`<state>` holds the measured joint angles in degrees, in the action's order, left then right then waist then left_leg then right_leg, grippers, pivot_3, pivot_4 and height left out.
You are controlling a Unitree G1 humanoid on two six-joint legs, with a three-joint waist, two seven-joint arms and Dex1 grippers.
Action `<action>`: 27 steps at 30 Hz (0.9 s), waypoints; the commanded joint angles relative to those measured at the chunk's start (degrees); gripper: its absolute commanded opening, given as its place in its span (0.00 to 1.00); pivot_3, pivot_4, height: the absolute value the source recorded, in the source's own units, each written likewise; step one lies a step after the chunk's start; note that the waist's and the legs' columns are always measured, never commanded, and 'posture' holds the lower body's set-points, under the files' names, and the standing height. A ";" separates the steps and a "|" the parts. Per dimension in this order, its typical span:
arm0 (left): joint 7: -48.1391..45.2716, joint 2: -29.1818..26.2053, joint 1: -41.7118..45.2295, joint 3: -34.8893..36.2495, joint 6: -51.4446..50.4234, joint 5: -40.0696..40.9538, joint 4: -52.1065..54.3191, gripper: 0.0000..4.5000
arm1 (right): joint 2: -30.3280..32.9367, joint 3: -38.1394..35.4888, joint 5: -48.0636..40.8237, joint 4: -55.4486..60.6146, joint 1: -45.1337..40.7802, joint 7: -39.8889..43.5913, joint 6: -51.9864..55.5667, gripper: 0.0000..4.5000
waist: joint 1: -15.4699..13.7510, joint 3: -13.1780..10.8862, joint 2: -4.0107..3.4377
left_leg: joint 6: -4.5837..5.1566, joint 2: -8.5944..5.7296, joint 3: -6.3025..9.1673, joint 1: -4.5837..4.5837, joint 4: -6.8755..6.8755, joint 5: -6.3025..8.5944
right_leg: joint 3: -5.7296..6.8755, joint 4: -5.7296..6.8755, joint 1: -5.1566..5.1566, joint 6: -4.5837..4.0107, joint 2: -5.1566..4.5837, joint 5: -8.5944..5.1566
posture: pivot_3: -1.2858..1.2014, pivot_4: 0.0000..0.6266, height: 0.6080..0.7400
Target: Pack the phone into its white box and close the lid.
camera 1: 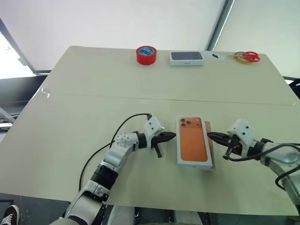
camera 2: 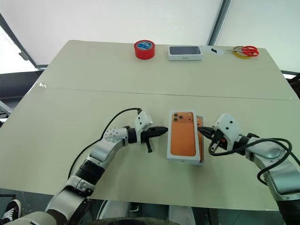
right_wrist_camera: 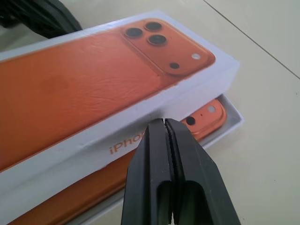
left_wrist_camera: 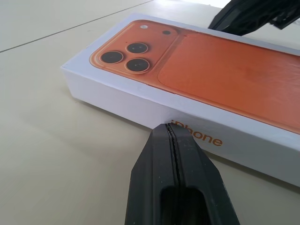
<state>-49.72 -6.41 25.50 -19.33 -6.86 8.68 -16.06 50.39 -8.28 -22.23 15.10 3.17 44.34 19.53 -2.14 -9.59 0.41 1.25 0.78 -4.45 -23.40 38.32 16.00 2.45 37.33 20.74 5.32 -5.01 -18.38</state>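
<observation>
Lid (camera 1: 192, 138) resting askew over white box (right_wrist_camera: 232, 123), phone (right_wrist_camera: 206, 117) peeking out at its 3 o'clock edge; left gripper (camera 1: 165, 137) at 9, right gripper (camera 1: 216, 137) at 3, both pinched shut, empty, likely for nudging it square

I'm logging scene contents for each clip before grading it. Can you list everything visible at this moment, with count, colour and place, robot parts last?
lid: one, white sides with an orange phone picture on top, at the near middle of the table, sitting askew on the white box and not fully seated.
white box: one, white, under the lid, its edge sticking out on the robot's right.
phone: one, orange, lying inside the white box, partly covered by the lid.
tape roll: one, red, at the far edge.
box with dark top: one, white, at the far edge beside the tape roll.
scissors: one pair, red handles, at the far right corner.
table: one, beige.
left gripper: black, shut, at the lid's left side.
right gripper: black, shut, at the lid's right side.
</observation>
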 commanded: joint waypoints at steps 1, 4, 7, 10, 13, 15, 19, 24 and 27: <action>-0.39 2.24 1.47 -1.00 0.96 -0.12 -0.43 0.00 | -0.27 -2.15 1.27 -0.81 -1.03 0.59 -2.17 0.01 | -0.08 0.00 0.00 | 0.00 0.00 0.00 0.00 0.00 0.00 | 0.00 0.00 0.00 0.00 0.00 0.00 | 0.52 0.24 0.92; -0.57 2.96 2.06 -1.41 1.49 -0.70 -0.90 0.00 | -0.49 -3.05 -0.51 -0.21 -0.66 2.11 -0.52 0.01 | 0.01 0.00 0.01 | 0.00 0.00 0.00 -0.01 0.00 0.00 | 0.00 0.00 0.00 0.00 0.00 0.00 | 0.52 0.24 0.92; -1.10 3.66 2.72 -1.79 1.79 -1.07 -1.67 0.00 | -0.20 -3.56 -0.50 0.46 0.74 3.94 -0.57 0.01 | 0.03 -0.01 0.01 | 0.00 0.00 0.00 -0.01 -0.01 0.00 | 0.00 0.00 0.02 0.00 0.01 0.00 | 0.52 0.24 0.92; -1.16 4.27 3.40 -1.95 2.15 -1.57 -2.98 0.00 | 0.22 -3.80 1.84 -0.73 1.37 3.89 -1.77 0.01 | 0.03 -0.01 0.01 | 0.00 0.00 0.00 -0.01 -0.02 0.00 | 0.00 0.00 0.02 0.00 0.02 0.00 | 0.52 0.24 0.92; -1.28 4.72 3.80 -1.82 2.76 -1.96 -3.77 0.00 | 0.33 -4.67 2.39 -1.31 2.37 4.66 -2.26 0.01 | -0.06 -0.01 0.01 | 0.01 0.00 0.00 -0.01 -0.01 0.00 | 0.00 0.00 0.01 0.00 0.02 0.00 | 0.52 0.24 0.92; -1.40 4.81 3.78 -1.70 2.98 -2.13 -3.85 0.00 | 0.20 -4.46 3.62 -1.20 2.82 4.53 -3.08 0.01 | 0.01 -0.01 0.01 | 0.01 0.00 0.00 -0.01 -0.01 0.00 | 0.01 0.00 0.01 0.00 0.02 0.00 | 0.52 0.24 0.92; -1.31 4.65 3.64 -1.51 3.68 -2.69 -3.89 0.00 | 0.55 -3.11 7.39 -2.42 2.76 3.84 -4.72 0.01 | 0.01 -0.01 0.01 | 0.00 0.00 -0.01 -0.01 -0.01 0.00 | 0.00 0.00 0.02 0.00 0.02 0.00 | 0.52 0.24 0.92; -1.64 3.08 3.15 -0.34 3.12 -2.46 -2.82 0.00 | 0.79 -3.61 8.89 -3.91 2.17 4.08 -5.51 0.01 | 0.09 -0.01 0.01 | 0.00 0.00 -0.01 -0.01 -0.01 0.00 | 0.00 0.00 0.02 0.00 0.02 0.00 | 0.52 0.24 0.92; -1.34 2.11 3.38 0.66 3.36 -2.18 -1.96 0.00 | 0.33 -5.21 8.32 -5.07 0.15 3.91 -6.68 0.01 | 0.15 -0.01 0.01 | -0.01 0.00 -0.01 -0.01 -0.01 -0.01 | 0.00 0.01 0.02 0.00 0.03 0.00 | 0.52 0.24 0.92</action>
<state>-51.09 -4.05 28.15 -19.54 -4.45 6.17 -20.16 50.59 -10.76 -12.63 9.50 4.98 48.34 14.15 -1.99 -9.60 0.43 1.24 0.78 -4.45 -23.41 38.31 15.99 2.45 37.33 20.76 5.32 -4.98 -18.38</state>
